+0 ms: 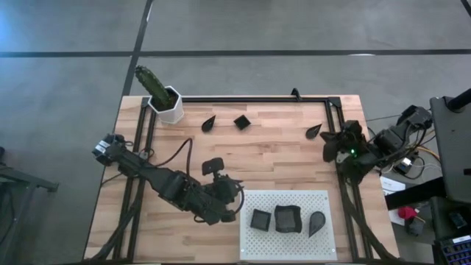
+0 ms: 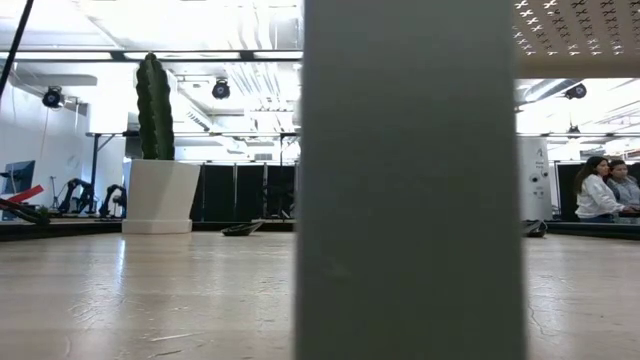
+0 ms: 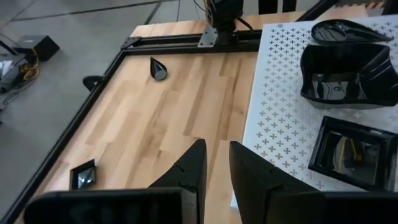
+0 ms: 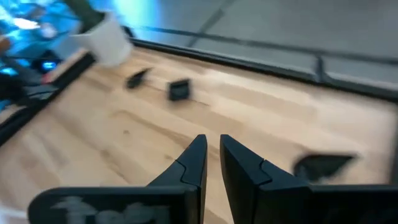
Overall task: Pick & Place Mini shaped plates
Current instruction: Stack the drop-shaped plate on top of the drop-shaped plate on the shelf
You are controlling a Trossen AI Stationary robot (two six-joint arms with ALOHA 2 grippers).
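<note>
Three dark mini plates lie on the white perforated board (image 1: pixel 324 246) at the near right: a square one (image 1: pixel 260 218), a wavy-edged one (image 1: pixel 288 218) and a teardrop (image 1: pixel 316 222). Three more lie on the wood near the far edge: a teardrop (image 1: pixel 209 123), a square (image 1: pixel 241 121) and a teardrop (image 1: pixel 314 130). My left gripper (image 1: pixel 224 200) is just left of the board, part open and empty; its wrist view (image 3: pixel 216 165) shows the board's edge beside it. My right gripper (image 1: pixel 333 147) is at the right edge near the far-right teardrop (image 4: pixel 323 165), shut and empty (image 4: pixel 213 152).
A white hexagonal pot with a green cactus (image 1: pixel 168 103) stands at the far left corner. A black frame rail (image 1: pixel 257 98) runs along the table's far edge and sides. In the low view a grey upright (image 2: pixel 410 180) blocks the middle, and people (image 2: pixel 605 190) sit in the room behind.
</note>
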